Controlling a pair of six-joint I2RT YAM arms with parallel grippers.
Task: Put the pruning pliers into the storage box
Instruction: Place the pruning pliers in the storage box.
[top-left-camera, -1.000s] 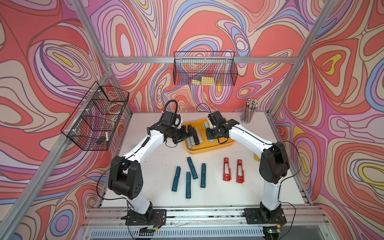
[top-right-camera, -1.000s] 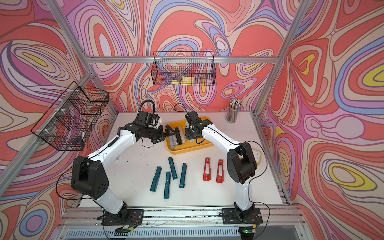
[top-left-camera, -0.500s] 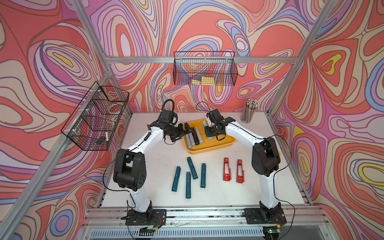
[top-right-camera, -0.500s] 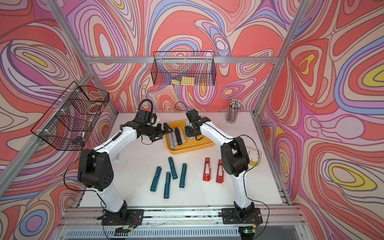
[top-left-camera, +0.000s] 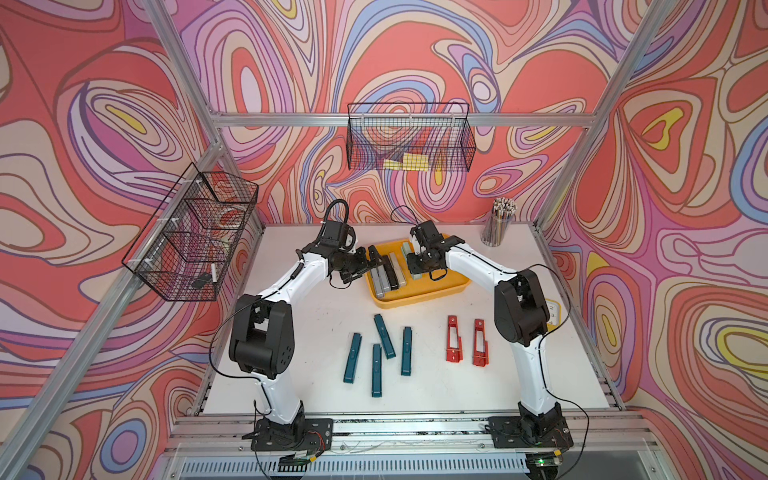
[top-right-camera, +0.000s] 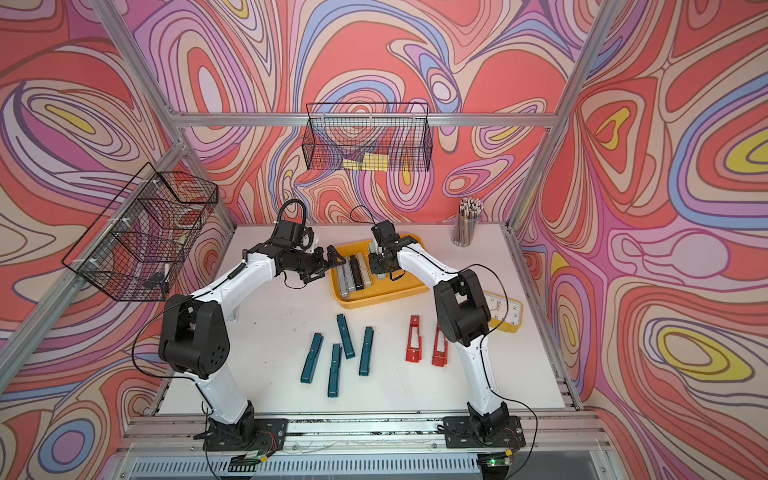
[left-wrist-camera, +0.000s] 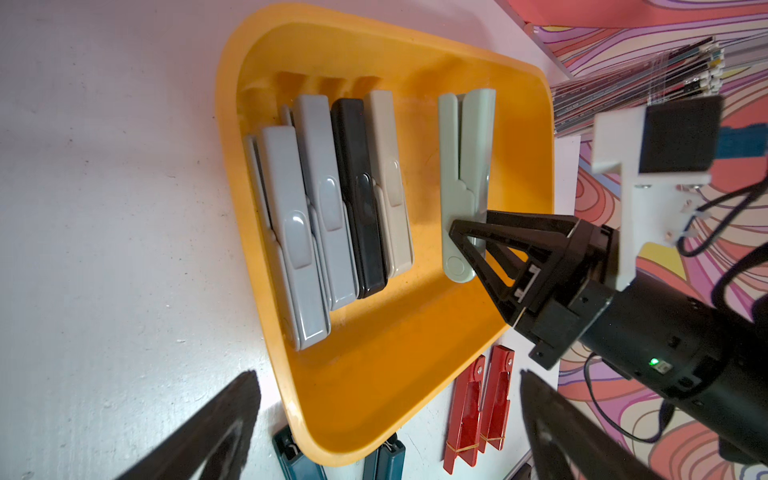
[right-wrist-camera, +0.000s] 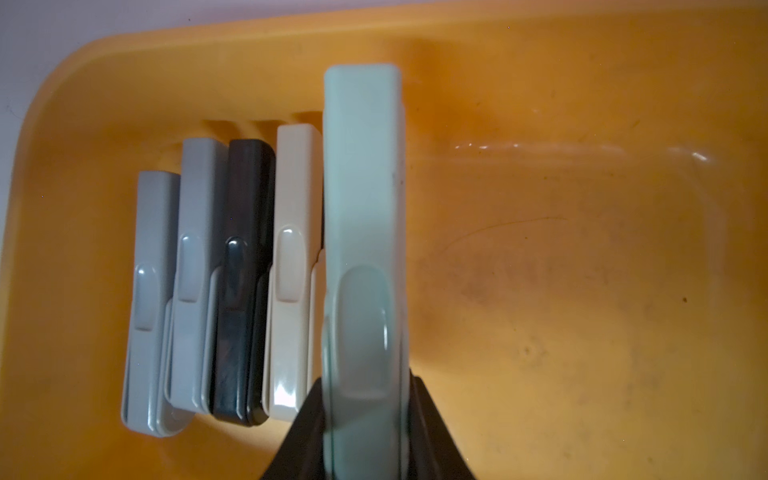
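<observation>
- Your left gripper (top-right-camera: 328, 265) has drawn back a little leftward since a second ago and now sits at the left rim of the storage box (top-left-camera: 415, 300). The right arm's elbow has swung inward. The right gripper (left-wrist-camera: 469, 222) has moved down and sideways over the box.
- Nearest you, four teal pliers (top-left-camera: 352, 357) lie loose on the white table (top-left-camera: 316, 332), with two red slotted pliers (top-left-camera: 454, 344) to their right. All six are outside the box and well apart from both grippers.
- Farther back, the box holds two grey pliers (left-wrist-camera: 291, 232), the black pliers (left-wrist-camera: 359, 195) and the beige pliers (left-wrist-camera: 390, 178). They are packed side by side at its left end, which probably keeps the right part free for the rest.
- The right jaws are narrowed onto the near end of the mint pliers (left-wrist-camera: 465, 158). The bar runs out past the fingertips toward the far wall, parallel to the row and a gap to the right of the beige pliers. Holding it by the end looks meant to let you lay it alongside them. You cannot tell whether it touches the floor yet.
- The left jaws are spread fully with nothing between them, seemingly kept clear of the right arm's work.
</observation>
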